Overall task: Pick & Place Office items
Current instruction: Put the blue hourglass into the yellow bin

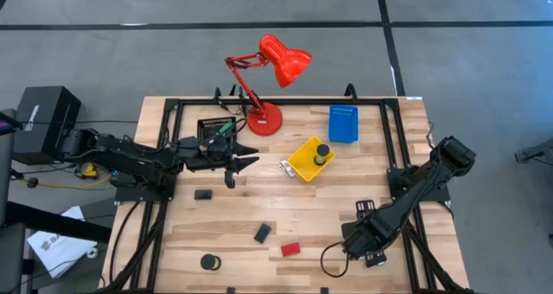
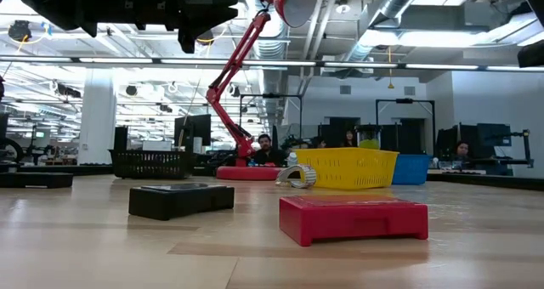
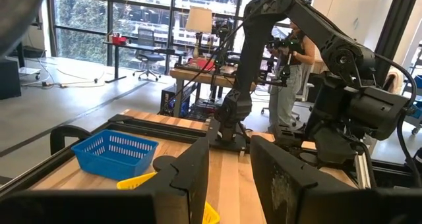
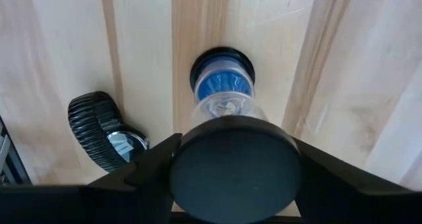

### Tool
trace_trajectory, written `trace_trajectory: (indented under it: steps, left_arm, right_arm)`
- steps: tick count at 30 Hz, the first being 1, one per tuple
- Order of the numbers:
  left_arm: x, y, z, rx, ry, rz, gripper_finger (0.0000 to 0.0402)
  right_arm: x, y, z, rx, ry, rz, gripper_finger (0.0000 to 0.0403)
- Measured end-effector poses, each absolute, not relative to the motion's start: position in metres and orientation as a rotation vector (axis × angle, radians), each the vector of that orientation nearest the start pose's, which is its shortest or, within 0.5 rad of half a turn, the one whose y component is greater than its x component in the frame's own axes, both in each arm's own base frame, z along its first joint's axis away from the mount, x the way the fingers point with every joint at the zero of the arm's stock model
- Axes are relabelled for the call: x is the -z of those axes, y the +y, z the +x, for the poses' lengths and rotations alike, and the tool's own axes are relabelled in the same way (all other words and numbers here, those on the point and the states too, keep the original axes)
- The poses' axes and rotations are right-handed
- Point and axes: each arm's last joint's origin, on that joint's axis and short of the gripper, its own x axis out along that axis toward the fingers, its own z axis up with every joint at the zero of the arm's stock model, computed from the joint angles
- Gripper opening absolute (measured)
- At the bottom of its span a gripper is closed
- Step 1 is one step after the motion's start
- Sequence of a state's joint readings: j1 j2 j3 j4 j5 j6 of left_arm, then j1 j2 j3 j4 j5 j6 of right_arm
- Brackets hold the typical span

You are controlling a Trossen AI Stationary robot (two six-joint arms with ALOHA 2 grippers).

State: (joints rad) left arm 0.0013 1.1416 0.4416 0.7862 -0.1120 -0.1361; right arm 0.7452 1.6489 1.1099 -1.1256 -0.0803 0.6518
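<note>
Black box (image 1: 45,112) beside the desk's left edge: pale marking on its top, illegible.
White sheet (image 1: 59,245) on the floor: dark print, illegible.
Elsewhere: no readable text.

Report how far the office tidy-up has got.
Done: one dark cylinder stands in the yellow tray. In hand: the right claw is low at the front right, jaws wide around a round black item; the left claw hangs empty by the black tray. Left: red block, two black blocks and a tape roll on the table.

Grey floor (image 1: 130,35), exposed ceiling ducts (image 2: 408,8)
</note>
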Motion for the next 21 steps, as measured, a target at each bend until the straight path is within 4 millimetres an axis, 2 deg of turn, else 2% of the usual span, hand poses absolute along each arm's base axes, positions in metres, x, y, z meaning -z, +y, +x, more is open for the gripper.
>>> trace_trajectory:
  steps: [7, 10, 16, 21]
  left_arm:
    - [-0.24, 0.004, 0.232, -0.106, -0.093, -0.141, 0.0108]
    - [-0.24, 0.003, 0.232, -0.103, -0.093, -0.141, 0.0108]
    - [-0.24, 0.003, 0.232, -0.103, -0.093, -0.141, 0.0108]
    - [-0.24, 0.003, 0.232, -0.104, -0.093, -0.141, 0.0108]
  right_arm:
    - [-0.196, 0.187, 0.2, -0.076, 1.687, -0.072, 0.0194]
    - [-0.196, 0.187, 0.2, -0.071, 1.672, -0.082, 0.0195]
    - [-0.196, 0.187, 0.202, -0.114, 1.642, -0.127, 0.0233]
    - [-0.196, 0.183, 0.209, -0.115, 1.616, -0.108, 0.0211]
